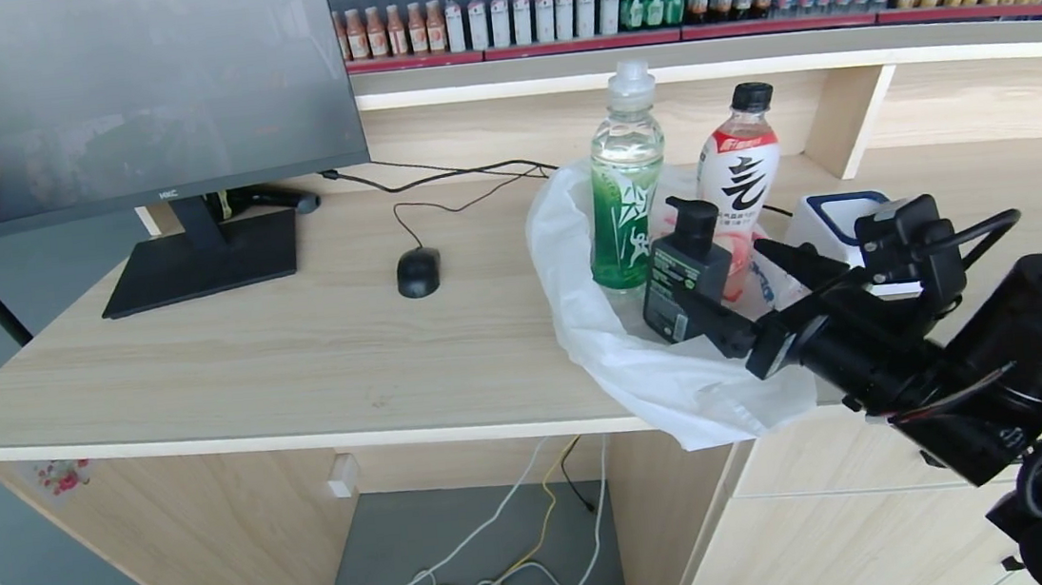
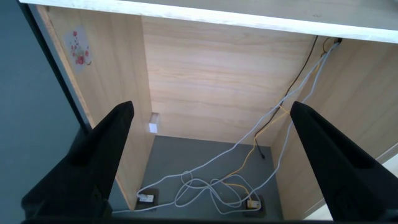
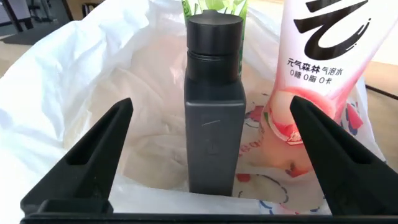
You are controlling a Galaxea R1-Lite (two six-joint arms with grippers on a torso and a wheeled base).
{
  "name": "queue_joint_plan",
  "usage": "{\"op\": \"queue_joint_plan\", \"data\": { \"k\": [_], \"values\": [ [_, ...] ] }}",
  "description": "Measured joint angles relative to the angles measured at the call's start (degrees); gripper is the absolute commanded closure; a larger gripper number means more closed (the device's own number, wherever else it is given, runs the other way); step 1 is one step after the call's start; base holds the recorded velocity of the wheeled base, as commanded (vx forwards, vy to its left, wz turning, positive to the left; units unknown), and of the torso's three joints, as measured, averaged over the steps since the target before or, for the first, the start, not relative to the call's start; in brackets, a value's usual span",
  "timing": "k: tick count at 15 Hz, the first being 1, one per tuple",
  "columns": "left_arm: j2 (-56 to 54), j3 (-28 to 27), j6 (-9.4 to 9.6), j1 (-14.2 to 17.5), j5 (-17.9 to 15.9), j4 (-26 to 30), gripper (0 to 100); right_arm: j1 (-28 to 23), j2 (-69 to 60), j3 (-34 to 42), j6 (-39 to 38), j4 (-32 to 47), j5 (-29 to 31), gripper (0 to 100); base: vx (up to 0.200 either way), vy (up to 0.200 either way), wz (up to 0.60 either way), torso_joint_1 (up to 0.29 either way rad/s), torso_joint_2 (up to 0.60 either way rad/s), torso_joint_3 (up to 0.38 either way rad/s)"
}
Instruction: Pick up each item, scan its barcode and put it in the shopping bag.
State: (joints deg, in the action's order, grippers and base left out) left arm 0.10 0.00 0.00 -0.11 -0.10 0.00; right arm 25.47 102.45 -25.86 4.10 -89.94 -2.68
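Note:
A white plastic shopping bag (image 1: 643, 367) lies open at the counter's front edge. Three items stand inside it: a green bottle (image 1: 626, 187), a white and pink bottle (image 1: 739, 176) and a black square bottle (image 1: 683, 272). My right gripper (image 1: 752, 304) is open just in front of the black bottle. In the right wrist view the black bottle (image 3: 212, 118) stands between the spread fingers (image 3: 99, 155) without touching them, with the white and pink bottle (image 3: 323, 68) behind it. My left gripper (image 2: 212, 109) hangs open and empty in front of the counter.
A white and blue scanner (image 1: 834, 216) sits right of the bag, behind my right arm. A monitor (image 1: 119, 92) and a mouse (image 1: 418, 272) occupy the counter's left half. Loose cables (image 2: 211, 186) lie on the floor under the counter (image 1: 297, 352).

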Motion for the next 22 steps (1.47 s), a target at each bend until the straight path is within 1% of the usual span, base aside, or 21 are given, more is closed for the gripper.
{"op": "queue_joint_plan", "data": {
  "k": [2, 6, 7, 8, 10, 13, 15, 16, 18, 19, 21, 22],
  "values": [
    [0.0, 0.0, 0.0, 0.01, 0.0, 0.0, 0, -1.19, -5.24, 5.41, 0.0, 0.0, 0.0, 0, 0.0, 0.0, 0.0, 0.0, 0.0, 0.0],
    [0.0, 0.0, 0.0, 0.01, 0.0, 0.0, 0, -5.85, -19.26, 19.47, -0.84, 0.06, 0.11, 0, 0.0, 0.0, 0.0, 0.0, 0.0, 0.0],
    [0.0, 0.0, 0.0, 0.01, 0.0, 0.0, 0, -6.86, -23.02, 21.81, -1.12, 0.79, 0.45, 0, 0.0, 0.0, 0.0, 0.0, 0.0, 0.0],
    [0.0, 0.0, 0.0, 0.01, 0.0, 0.0, 0, -7.74, -26.84, 23.32, -1.23, 3.54, 0.99, 0, 0.0, 0.0, 0.0, 0.0, 0.0, 0.0],
    [0.0, 0.0, 0.0, 0.01, 0.0, 0.0, 0, -8.87, -35.23, 24.87, -0.95, 14.51, 1.9, 0, 0.0, 0.0, 0.0, 0.0, 0.0, 0.0],
    [0.0, 0.0, 0.0, 0.01, 0.0, 0.0, 0, -9.48, -51.46, 25.39, 1.54, 37.36, 2.36, 0, 0.0, 0.0, 0.0, 0.0, 0.0, 0.0],
    [0.0, 0.0, 0.0, 0.01, 0.0, 0.0, 0, -9.64, -65.3, 24.3, 3.45, 57.05, 2.5, 0, 0.0, 0.0, 0.0, 0.0, 0.0, 0.0],
    [0.0, 0.0, 0.0, 0.01, 0.0, 0.0, 0, -9.68, -72.9, 23.22, 4.46, 68.44, 2.61, 0, 0.0, 0.0, 0.0, 0.0, 0.0, 0.0],
    [0.0, 0.0, 0.0, 0.01, 0.0, 0.0, 0, -9.4, -85.66, 20.52, 7.84, 88.69, 3.12, 0, 0.0, 0.0, 0.0, 0.0, 0.0, 0.0],
    [0.0, 0.0, 0.0, 0.01, 0.0, 0.0, 0, -9.07, -90.91, 19.16, 9.75, 95.14, 3.47, 0, 0.0, 0.0, 0.0, 0.0, 0.0, 0.0],
    [0.0, 0.0, 0.0, 0.0, 0.0, 0.0, 0, -8.52, -97.31, 18.33, 11.42, 96.56, 3.85, 0, 0.0, 0.0, 0.0, 0.0, 0.0, 0.0],
    [0.0, 0.0, 0.0, 0.0, 0.0, 0.0, 0, -8.22, -99.26, 19.49, 11.58, 96.43, 3.85, 0, 0.0, 0.0, 0.0, 0.0, 0.0, 0.0]
  ]
}}
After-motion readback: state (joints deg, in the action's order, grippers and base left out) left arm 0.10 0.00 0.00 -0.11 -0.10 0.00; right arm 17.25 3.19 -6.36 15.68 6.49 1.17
